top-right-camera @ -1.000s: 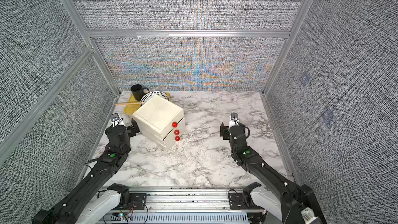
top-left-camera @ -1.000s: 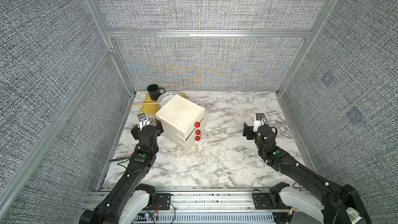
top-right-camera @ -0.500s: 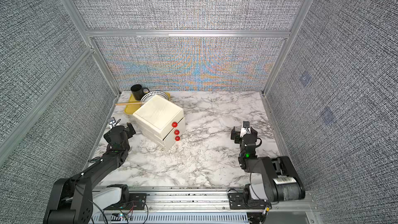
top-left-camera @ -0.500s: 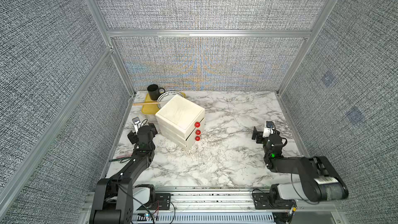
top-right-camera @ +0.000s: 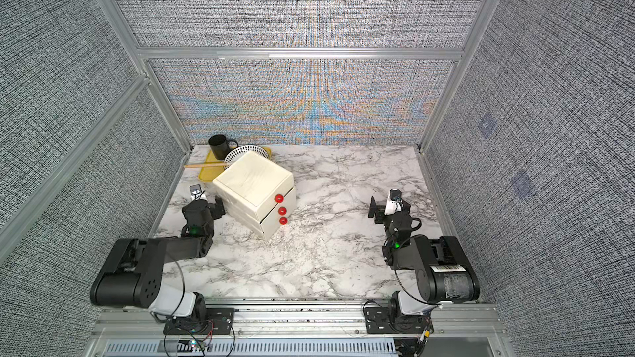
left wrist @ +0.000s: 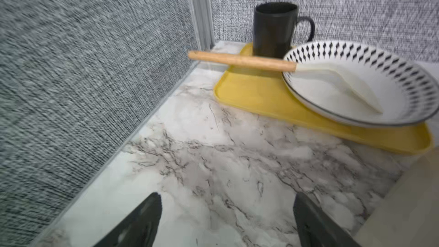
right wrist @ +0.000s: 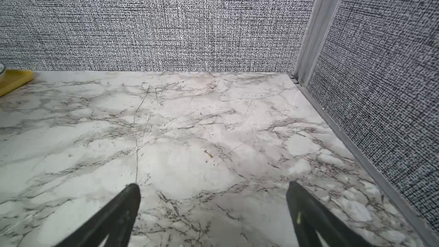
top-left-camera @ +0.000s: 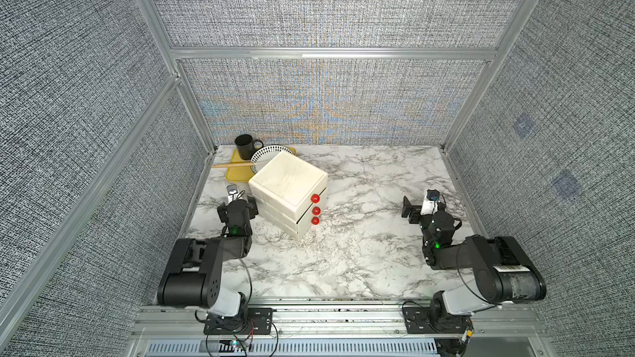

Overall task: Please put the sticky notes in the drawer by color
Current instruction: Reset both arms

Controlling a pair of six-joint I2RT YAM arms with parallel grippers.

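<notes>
The drawer (top-left-camera: 288, 184) (top-right-camera: 253, 180) is a cream-white cabinet with three red knobs (top-left-camera: 315, 198), standing at the table's left middle, its drawer fronts pushed in. No sticky notes show in any view. My left gripper (top-left-camera: 237, 202) (top-right-camera: 205, 206) hangs low just left of the cabinet, pointing at the back left corner; in the left wrist view it (left wrist: 228, 198) is open over bare marble, with the cabinet's side (left wrist: 403, 198) close by. My right gripper (top-left-camera: 422, 206) (top-right-camera: 387, 208) sits near the right wall, and the right wrist view shows it (right wrist: 213, 186) open and empty.
In the back left corner a yellow tray (top-left-camera: 236, 174) (left wrist: 256, 91) carries a black mug (top-left-camera: 245, 146) (left wrist: 273, 29) and a patterned white plate (top-left-camera: 271, 154) (left wrist: 356, 84) holding a wooden-handled spatula (top-left-camera: 233, 165) (left wrist: 242, 59). Both arms are folded near the front rail (top-left-camera: 326, 315).
Both arms have drawn back toward the front rail and folded up. The left gripper has come down, still just left of the cabinet, and its jaws have narrowed slightly.
</notes>
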